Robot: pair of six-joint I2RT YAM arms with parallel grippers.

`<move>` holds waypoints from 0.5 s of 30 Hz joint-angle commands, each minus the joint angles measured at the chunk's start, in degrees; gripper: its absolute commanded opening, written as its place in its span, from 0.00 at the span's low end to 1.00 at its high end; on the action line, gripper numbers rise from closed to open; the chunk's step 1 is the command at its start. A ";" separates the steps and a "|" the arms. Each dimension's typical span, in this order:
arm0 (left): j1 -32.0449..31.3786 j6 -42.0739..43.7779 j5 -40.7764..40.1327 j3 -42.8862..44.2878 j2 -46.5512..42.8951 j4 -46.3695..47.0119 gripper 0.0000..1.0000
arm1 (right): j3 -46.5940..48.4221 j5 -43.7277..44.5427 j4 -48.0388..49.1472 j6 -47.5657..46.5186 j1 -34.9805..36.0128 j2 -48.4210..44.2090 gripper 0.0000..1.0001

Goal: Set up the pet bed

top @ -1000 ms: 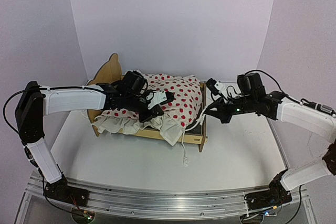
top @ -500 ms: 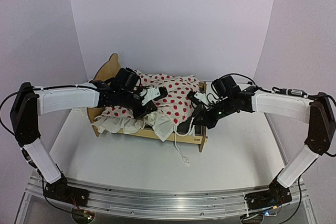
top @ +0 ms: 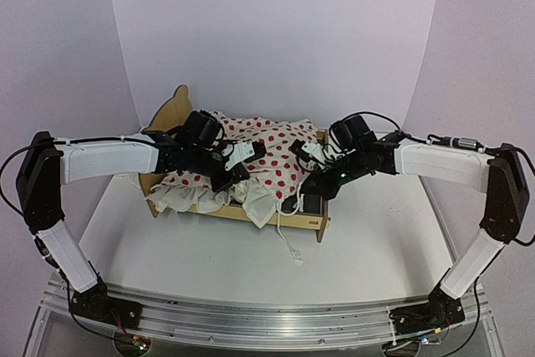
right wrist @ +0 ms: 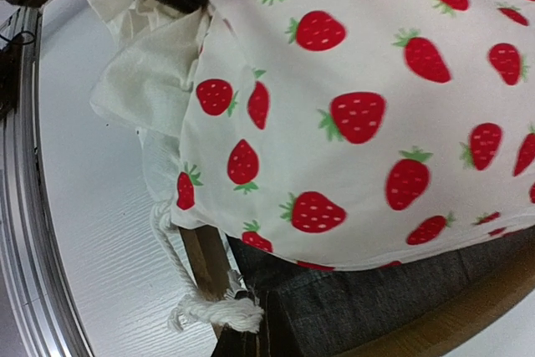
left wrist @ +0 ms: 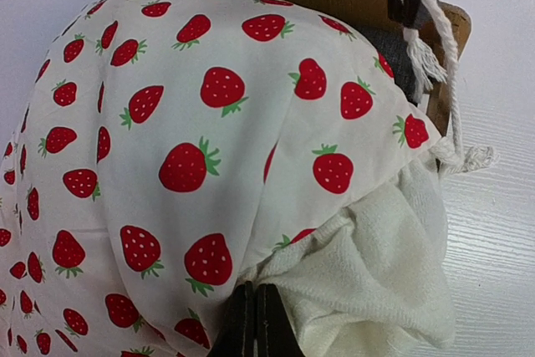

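Observation:
The pet bed (top: pixel 311 221), a light plywood frame with a wavy headboard (top: pixel 174 110), stands mid-table under a heaped strawberry-print blanket (top: pixel 280 152). My left gripper (top: pixel 238 180) is shut on the blanket's near edge; in the left wrist view it (left wrist: pixel 255 315) pinches where the print (left wrist: pixel 209 106) meets the cream towelling underside (left wrist: pixel 376 248). My right gripper (top: pixel 303 200) is at the bed's foot corner, shut on a white cord (top: pixel 289 240). In the right wrist view the cord's knot (right wrist: pixel 219 313) sits at my right gripper's tips (right wrist: pixel 257 339), beside the grey felt base (right wrist: pixel 393 307).
The cream ruffle (top: pixel 192 198) hangs over the bed's front rail. White tabletop (top: pixel 376 240) surrounds the bed. An aluminium rail (top: pixel 267 319) with both arm bases runs along the near edge. A curved pale backdrop closes off the back and sides.
My right gripper has moved left and down, from beside the bed to its foot corner, keeping the cord. The left gripper has shifted slightly left with the blanket edge.

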 commanded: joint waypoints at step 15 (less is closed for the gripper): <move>0.37 -0.50 0.52 -0.95 -2.41 2.48 0.00 | 0.75 -1.17 -2.33 -3.94 1.90 5.90 0.00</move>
